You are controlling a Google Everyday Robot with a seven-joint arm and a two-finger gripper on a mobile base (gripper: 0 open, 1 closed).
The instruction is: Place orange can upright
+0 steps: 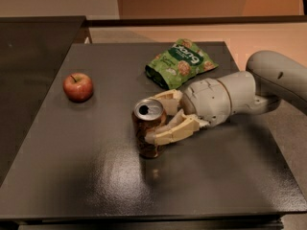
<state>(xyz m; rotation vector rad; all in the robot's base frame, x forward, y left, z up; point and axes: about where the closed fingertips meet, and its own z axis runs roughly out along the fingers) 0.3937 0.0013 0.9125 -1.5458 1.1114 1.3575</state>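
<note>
The orange can stands nearly upright near the middle of the dark table, its silver top with the tab opening facing up. My gripper reaches in from the right and is opening around the can. One beige finger sits behind the can's top and the other lies across its front right side. The can's base looks to be on the table surface.
A red apple sits at the table's left. A green snack bag lies at the back, just behind my wrist. My grey arm extends off to the right. A second dark surface adjoins on the left.
</note>
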